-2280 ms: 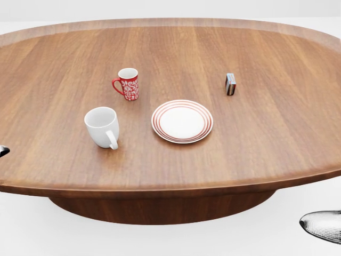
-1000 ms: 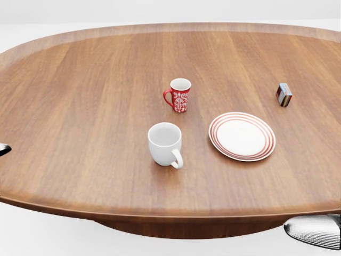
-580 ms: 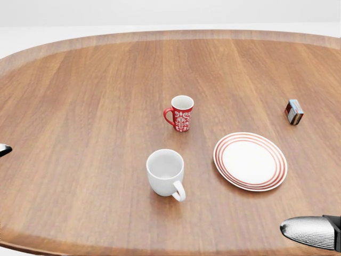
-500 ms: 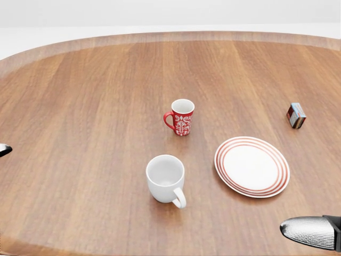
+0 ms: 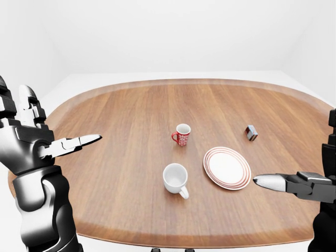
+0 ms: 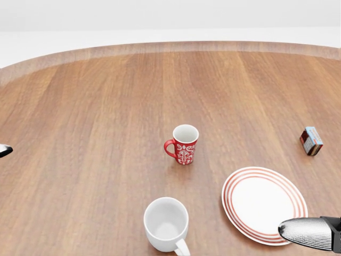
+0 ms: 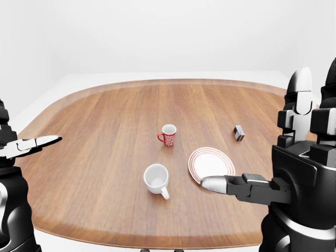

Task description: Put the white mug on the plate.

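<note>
The white mug stands upright on the wooden table, handle towards the view's bottom right. It shows at the bottom of the head view. The white plate with red rings lies just right of it, apart from it, and bears nothing. My left hand is open and empty, raised at the left edge, far left of the mug. My right hand is open and empty at the right, one finger pointing left just below the plate.
A red patterned mug stands above the white mug in the view. A small box lies to the upper right of the plate. The table is a large oval with a raised rim.
The camera has moved towards the table: first the things slid right in the head view, then down. The mugs, plate and box keep their places on the table. The hands stay open.
</note>
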